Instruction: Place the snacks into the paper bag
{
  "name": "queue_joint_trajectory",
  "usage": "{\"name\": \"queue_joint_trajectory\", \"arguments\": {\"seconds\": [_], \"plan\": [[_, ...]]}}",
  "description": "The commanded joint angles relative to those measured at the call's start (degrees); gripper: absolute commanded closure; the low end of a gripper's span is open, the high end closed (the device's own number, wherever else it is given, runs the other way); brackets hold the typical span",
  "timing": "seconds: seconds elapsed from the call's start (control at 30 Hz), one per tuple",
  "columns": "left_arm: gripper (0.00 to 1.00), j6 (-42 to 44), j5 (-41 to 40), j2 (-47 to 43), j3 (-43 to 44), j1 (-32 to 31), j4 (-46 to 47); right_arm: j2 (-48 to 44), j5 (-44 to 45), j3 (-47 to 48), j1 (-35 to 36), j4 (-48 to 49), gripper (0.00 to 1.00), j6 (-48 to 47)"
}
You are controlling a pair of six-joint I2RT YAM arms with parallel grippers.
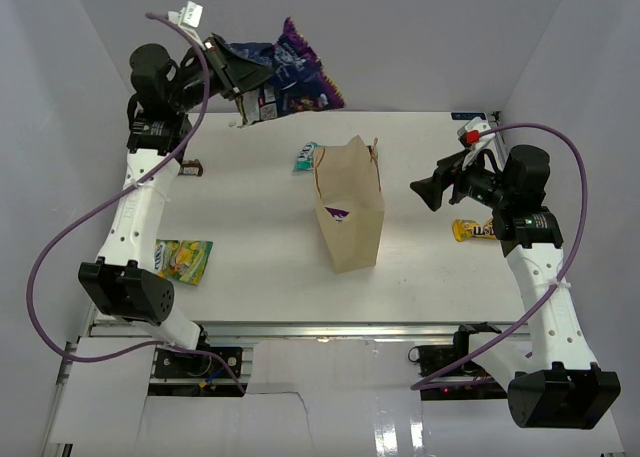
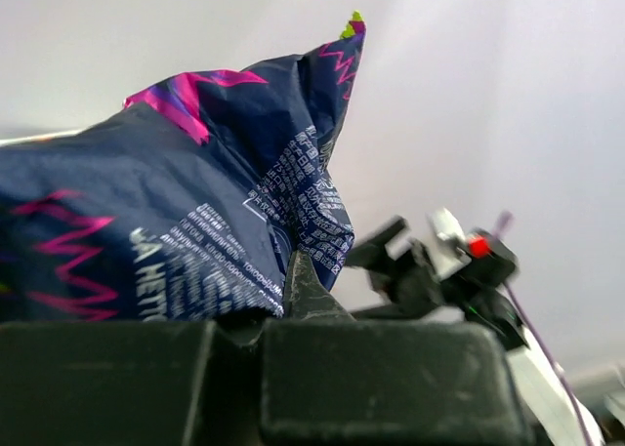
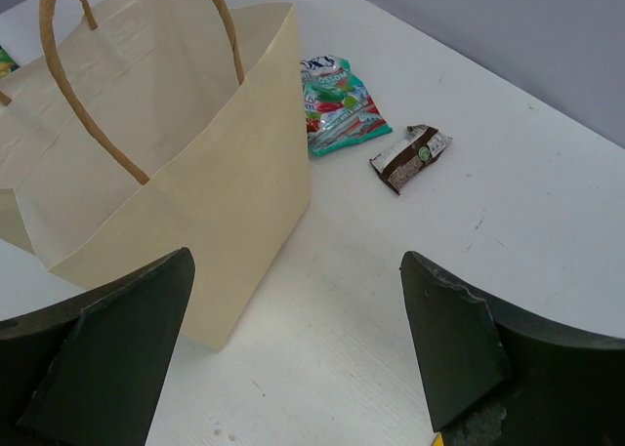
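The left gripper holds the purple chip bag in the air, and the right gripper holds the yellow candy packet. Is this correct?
Not fully. The left gripper does hold the chip bag up, but the right gripper is open and empty, as the right wrist view shows. The yellow candy packet lies on the table.

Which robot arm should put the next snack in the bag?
Probably the left. The left gripper is shut on the purple chip bag, held up in the air. The right gripper is open and empty beside the paper bag.
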Motion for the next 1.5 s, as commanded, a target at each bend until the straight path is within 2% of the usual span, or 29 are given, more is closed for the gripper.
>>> {"name": "queue_joint_trajectory", "arguments": {"seconds": [0.0, 0.27, 0.43, 0.63, 0.97, 1.07, 1.23, 1.33, 1.47], "plan": [[1.00, -1.3, 1.7, 0.3, 6.7, -4.7, 7.0, -1.4, 0.5, 0.3, -0.4, 2.0, 0.08, 0.2], [1.00, 3.5, 4.3, 4.3, 11.7, -11.9, 5.3, -2.2, 1.1, -0.6, -0.4, 2.0, 0.08, 0.1], [1.00, 8.0, 5.0, 4.2, 13.2, -12.0, 1.9, -2.6, 1.0, -1.1, -2.1, 2.0, 0.08, 0.1], [1.00, 15.8, 2.1, 4.4, 20.9, -12.0, -6.2, -2.6, 0.9, -1.1, -2.2, 2.0, 0.08, -0.1], [1.00, 24.7, -3.5, 0.3, 19.5, -12.0, -15.9, -2.4, -0.6, -0.7, -2.2, 3.2, 0.08, 0.0], [1.00, 26.6, -3.7, -0.2, 18.5, -12.1, -17.4, -2.0, -2.2, 0.9, -2.1, 4.7, 0.08, 2.3], [1.00, 29.3, -3.7, 0.0, 19.5, -12.7, -18.5, 0.5, -4.1, 6.2, -1.2, 6.0, 0.05, 12.8], [1.00, 30.3, -4.1, 0.3, 20.2, -13.0, -19.2, 1.5, -5.5, 8.5, 2.9, 5.6, 0.03, 16.4], [1.00, 31.4, -3.8, 0.4, 20.2, -14.3, -19.5, 2.2, -2.2, 9.9, 7.7, 6.2, 0.04, 19.4]]}}
